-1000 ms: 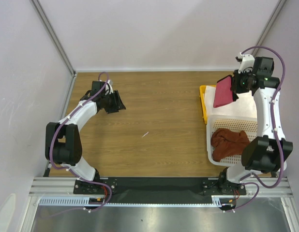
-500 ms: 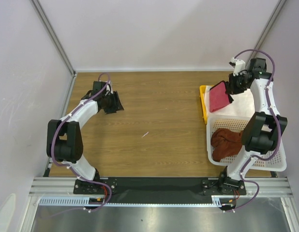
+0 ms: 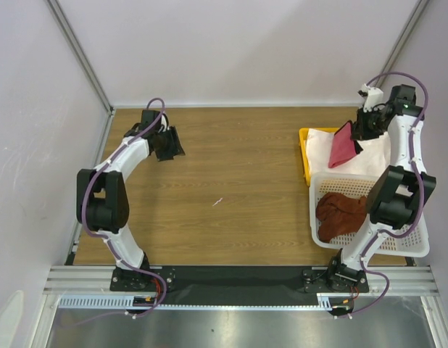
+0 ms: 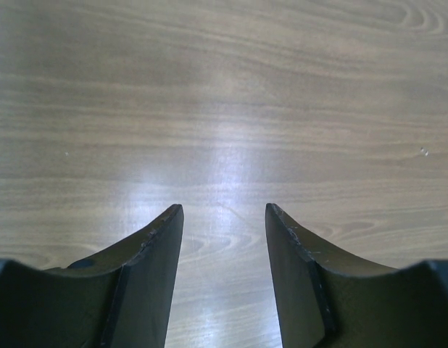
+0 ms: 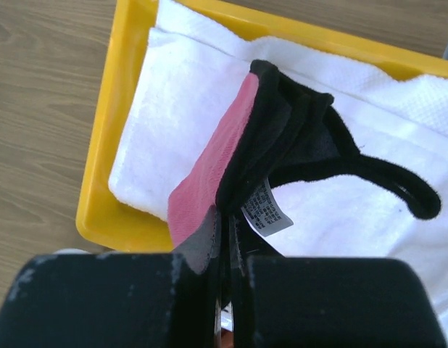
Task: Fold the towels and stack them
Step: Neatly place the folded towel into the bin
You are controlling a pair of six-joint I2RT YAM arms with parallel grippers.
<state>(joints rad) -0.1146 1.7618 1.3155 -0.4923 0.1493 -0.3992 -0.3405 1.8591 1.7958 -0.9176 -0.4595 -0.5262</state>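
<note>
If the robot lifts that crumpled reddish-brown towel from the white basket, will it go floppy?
Probably floppy: the crumpled reddish-brown towel lies bunched in soft folds inside the white perforated plastic basket. It likely hangs down and unfurls when lifted. It looks light, not apt to roll.

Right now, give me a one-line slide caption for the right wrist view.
Right end effector shut on a folded pink towel above the white towel in the yellow tray.
</note>
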